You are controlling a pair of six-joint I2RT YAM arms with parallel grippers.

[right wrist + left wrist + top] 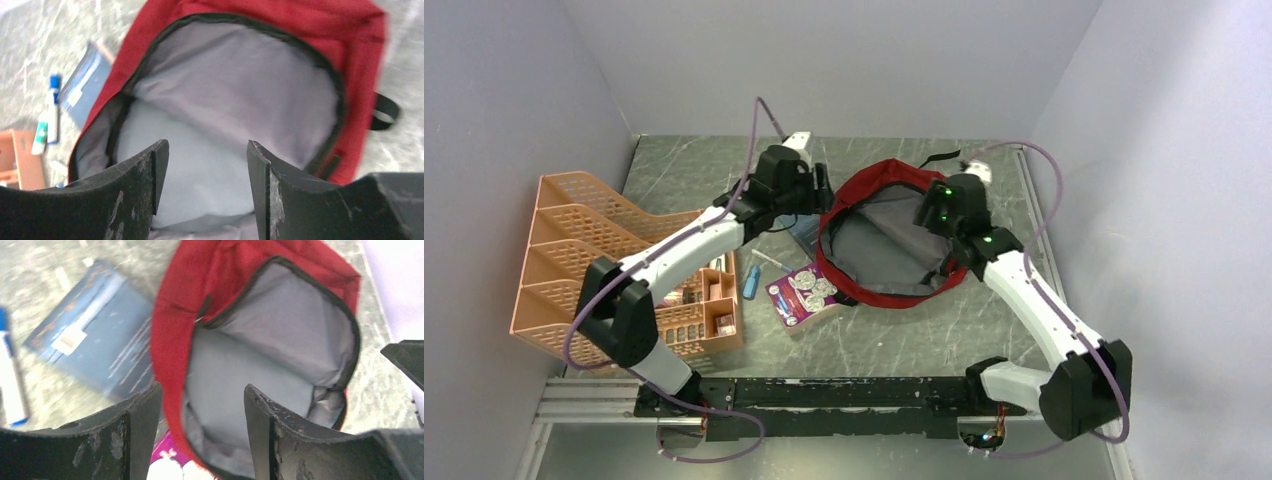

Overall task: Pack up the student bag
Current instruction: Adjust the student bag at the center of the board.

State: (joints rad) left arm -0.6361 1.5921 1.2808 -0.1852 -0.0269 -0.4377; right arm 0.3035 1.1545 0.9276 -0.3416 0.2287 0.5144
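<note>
Spread wide and pinching nothing, the left arm's fingers [140, 430] hang over the left rim of the student bag [879, 172], and the right arm's fingers [140, 185] hang just as open above its grey lining. That bag lies unzipped and seemingly empty at the middle of the table [924, 340], toward the far edge. Loading looks not yet begun; next, I judge, one arm should hold the rim while the other fetches the blue book [95, 350] just beside the bag

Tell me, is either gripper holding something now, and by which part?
Nothing is held. The left gripper and the right gripper both stand open over the open student bag; its red rim lies below the left jaws, unclamped.
</note>
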